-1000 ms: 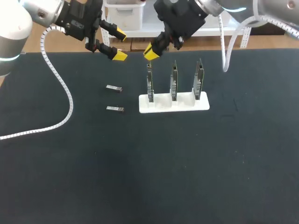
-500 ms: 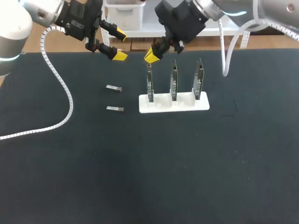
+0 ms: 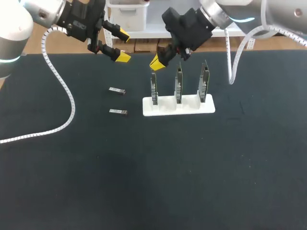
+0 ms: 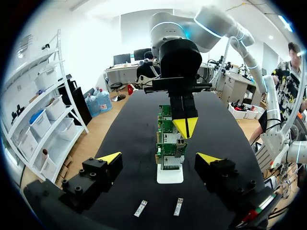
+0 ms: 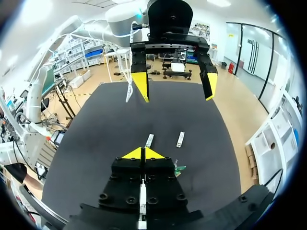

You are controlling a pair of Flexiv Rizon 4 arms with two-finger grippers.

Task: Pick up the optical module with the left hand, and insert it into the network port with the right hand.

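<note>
At nine o'clock from the white plastic holder (image 3: 178, 106) on the black bench (image 3: 144, 182) lie two small silver metal optical modules. The far module (image 3: 117, 90) and the near module (image 3: 118, 112) are both flat, a little apart, and touched by neither arm. They are probably laid out flat and separate so that fingers can close on one without knocking the other.

Three upright green circuit boards stand in the holder in a row from nine to three o'clock: the left board (image 3: 154, 87), the middle board (image 3: 178, 85) and the right board (image 3: 204, 82). I take these to carry the network ports. Held on edge, their top edges are open to an approach from above.

At twelve o'clock from the far module, well apart from it, hangs the left pincer (image 3: 123, 46). Its yellow tips are spread wide with nothing between them. The left wrist view shows both modules lying under it, so the wide spread looks ready for a descent onto one of them.

Just at twelve o'clock of the left board's top edge is the right pincer (image 3: 157, 62). Its tips are pressed together and no module shows between them. It has just shut and come down to the left board, seemingly to press a module in.

The task looks well under way, since a module seems to have been picked up and put in the left board already.
</note>
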